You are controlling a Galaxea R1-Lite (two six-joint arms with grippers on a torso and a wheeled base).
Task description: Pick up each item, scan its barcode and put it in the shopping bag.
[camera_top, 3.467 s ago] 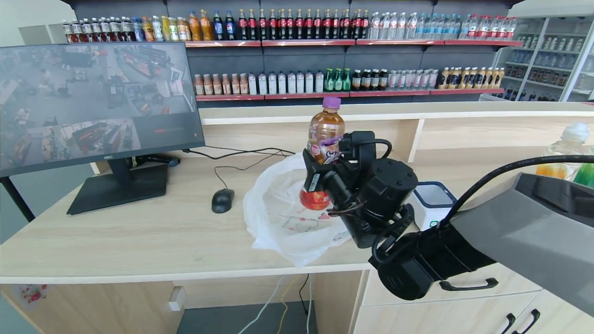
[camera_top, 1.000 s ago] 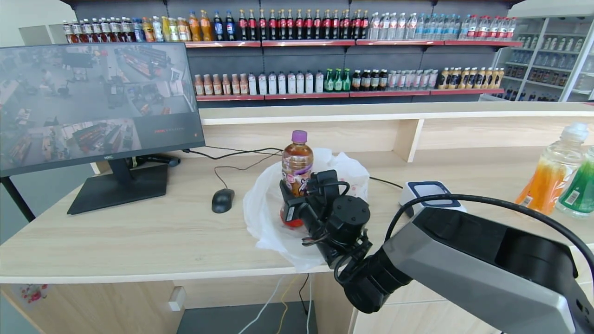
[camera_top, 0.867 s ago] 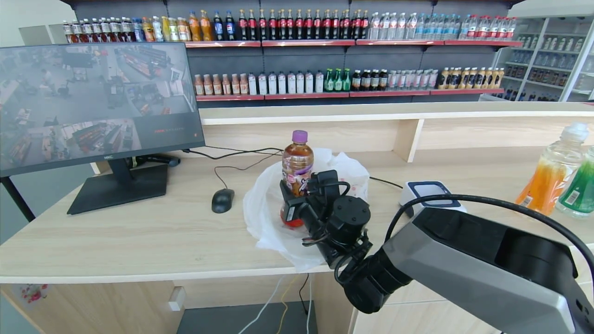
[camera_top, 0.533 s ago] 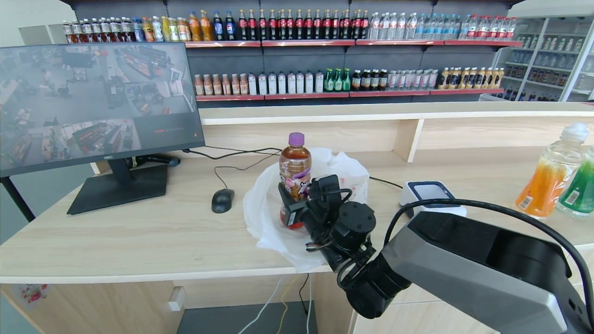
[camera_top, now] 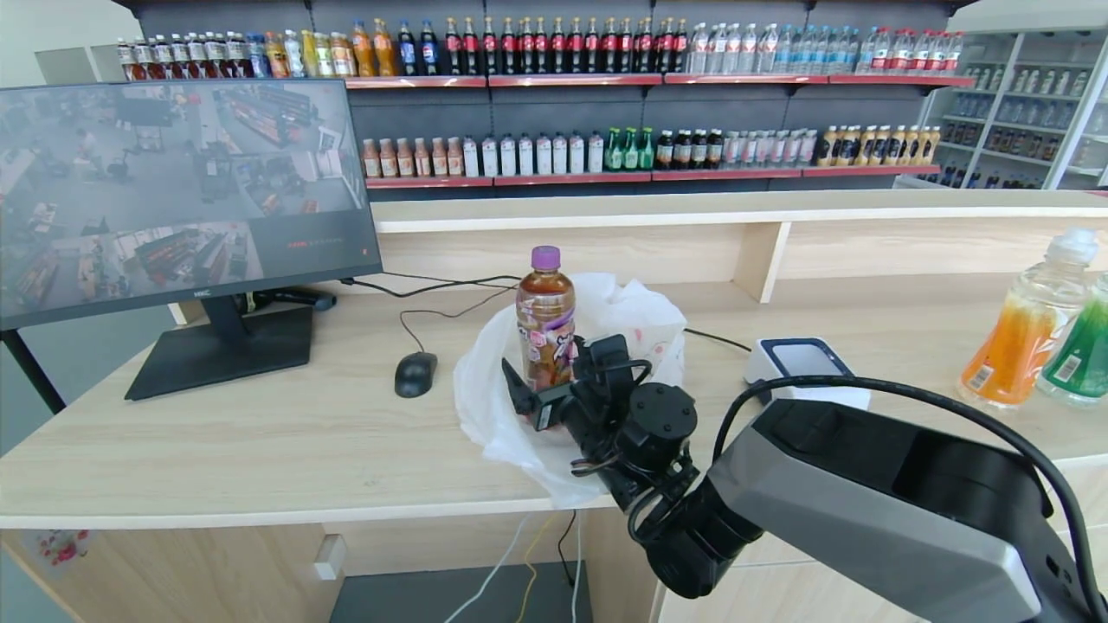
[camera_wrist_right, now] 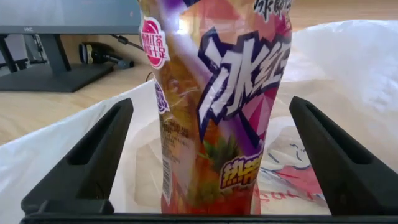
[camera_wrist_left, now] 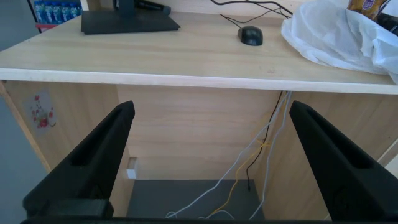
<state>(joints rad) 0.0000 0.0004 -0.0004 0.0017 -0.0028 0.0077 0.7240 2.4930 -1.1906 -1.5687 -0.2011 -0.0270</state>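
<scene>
From the head camera I can't make out the base of the bottle [camera_top: 545, 316]: the right gripper [camera_top: 551, 381] and the folds of the shopping bag [camera_top: 489, 415] cover it, so I cannot tell whether it rests on the bag's floor. The right wrist camera cuts off the bottle [camera_wrist_right: 217, 68] above its shoulder. That closer view does show what the head view doesn't: the right gripper [camera_wrist_right: 211, 106] has its fingers spread wide, one on each side of the label and clear of it, gripping nothing. The bag's [camera_wrist_right: 348, 74] white plastic lies behind and beside the bottle. The bottle stands upright inside the bag's mouth on the counter [camera_top: 260, 450], long axis vertical, purple cap up. The left gripper [camera_wrist_left: 211, 107] is just out from the counter's front edge, above the level of its top, fingers wide apart and empty. The scanner [camera_top: 801, 359] sits just beside the bag, and the green bottle [camera_top: 1082, 355] is clipped by the frame edge.
</scene>
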